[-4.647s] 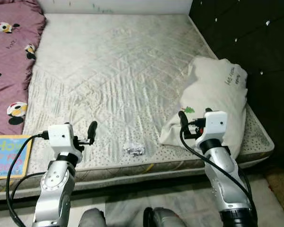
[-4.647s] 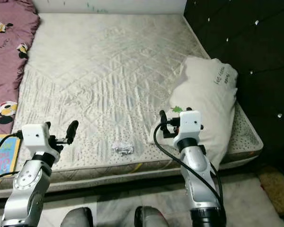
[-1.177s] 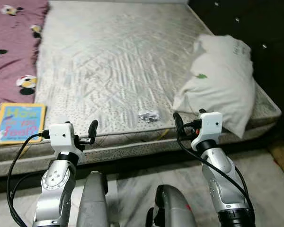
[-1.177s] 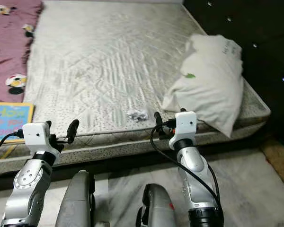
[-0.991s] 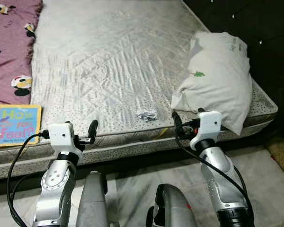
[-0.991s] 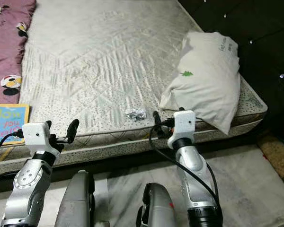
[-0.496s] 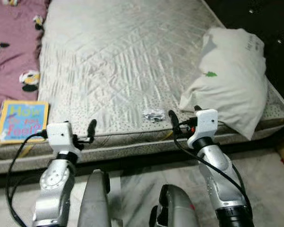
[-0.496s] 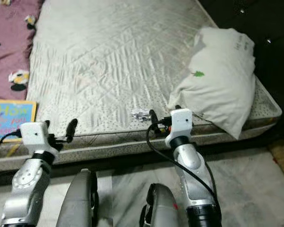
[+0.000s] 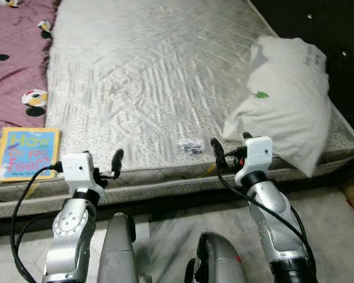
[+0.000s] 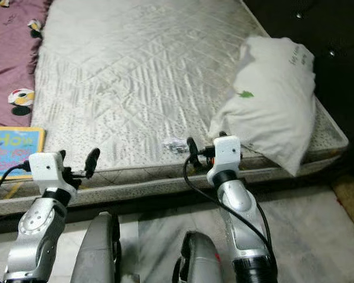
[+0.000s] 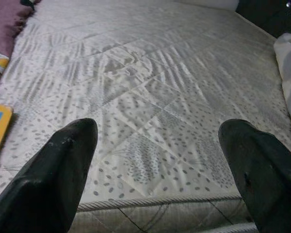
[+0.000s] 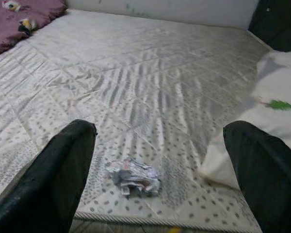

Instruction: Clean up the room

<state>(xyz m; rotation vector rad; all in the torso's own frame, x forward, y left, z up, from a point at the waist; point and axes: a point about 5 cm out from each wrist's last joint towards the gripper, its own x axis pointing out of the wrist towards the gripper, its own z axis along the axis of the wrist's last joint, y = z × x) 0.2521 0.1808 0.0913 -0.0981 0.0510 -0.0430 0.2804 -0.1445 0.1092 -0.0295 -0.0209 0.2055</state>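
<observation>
We see even indoor light from above, bright on the quilted mattress (image 9: pixel 153 76), whose sheen gives soft glare along the stitched ridges. The headboard (image 9: pixel 336 35) falls nearly black, with small specks of reflection. The pillow (image 9: pixel 289 106) looks slightly washed out. The eye views are a little soft overall. In the wrist views the fingers (image 12: pixel 48 179) loom dark and blurred, while the crumpled wrapper (image 12: pixel 133 175) is fairly sharp.

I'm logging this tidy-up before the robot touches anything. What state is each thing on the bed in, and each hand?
Wrapper: crumpled, near the mattress's front edge.
Pillow: lying slumped, untouched.
Book: closed, flat.
Blanket: rumpled.
Left hand: open, empty.
Right hand: open, empty, facing the wrapper.
</observation>
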